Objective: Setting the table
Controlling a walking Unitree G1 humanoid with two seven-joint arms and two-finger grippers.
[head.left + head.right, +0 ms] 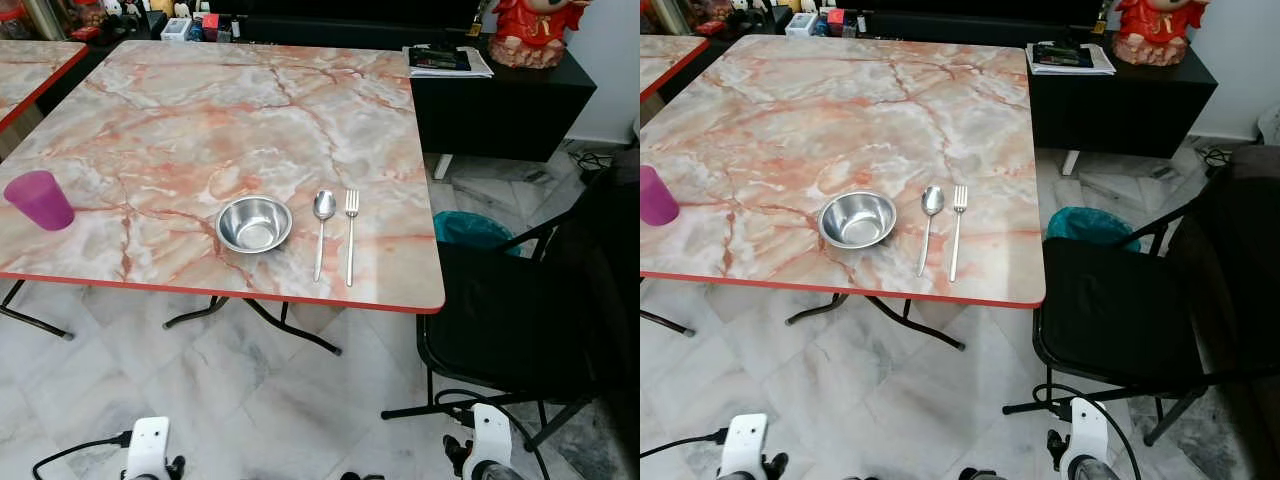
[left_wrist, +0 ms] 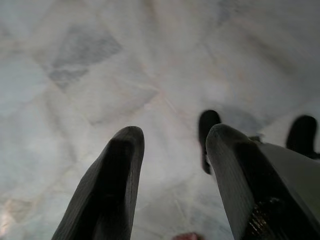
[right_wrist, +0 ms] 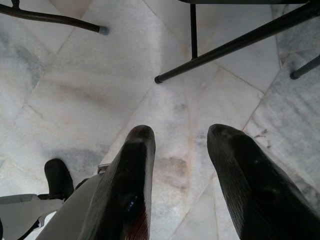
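Both arms hang low over the pale marble floor (image 1: 250, 390). The left gripper (image 2: 170, 150) points down at the tiles with its two black fingers spread and nothing between them; the right gripper (image 3: 182, 150) hangs the same way, fingers parted and empty, over floor crossed by black chair legs (image 3: 235, 45). Above them stands the folding table (image 1: 150, 130), its marble-patterned top veined in pink and edged in red. Close to the near edge sits a steel bowl (image 1: 254, 223), upright and empty. Just to its right lie a spoon (image 1: 322, 228) and a fork (image 1: 351, 234), side by side and parallel, handles toward the near edge, heads pointing away; they are near each other but not touching, and the spoon lies just clear of the bowl. Well apart from these, at the table's left side, a purple cup (image 1: 39, 200) stands upright. Right of the table, a black folding chair (image 1: 1120, 310) sits facing toward it, its seat just beside the table's right near corner, and a teal bin (image 1: 1092, 226) shows behind the seat. Farther off, a black cabinet (image 1: 500, 100) beyond the table's far right corner carries a stack of papers (image 1: 447, 61) and a red figurine (image 1: 535, 30). Small boxes and clutter (image 1: 190, 25) line the far edge, too small to identify.
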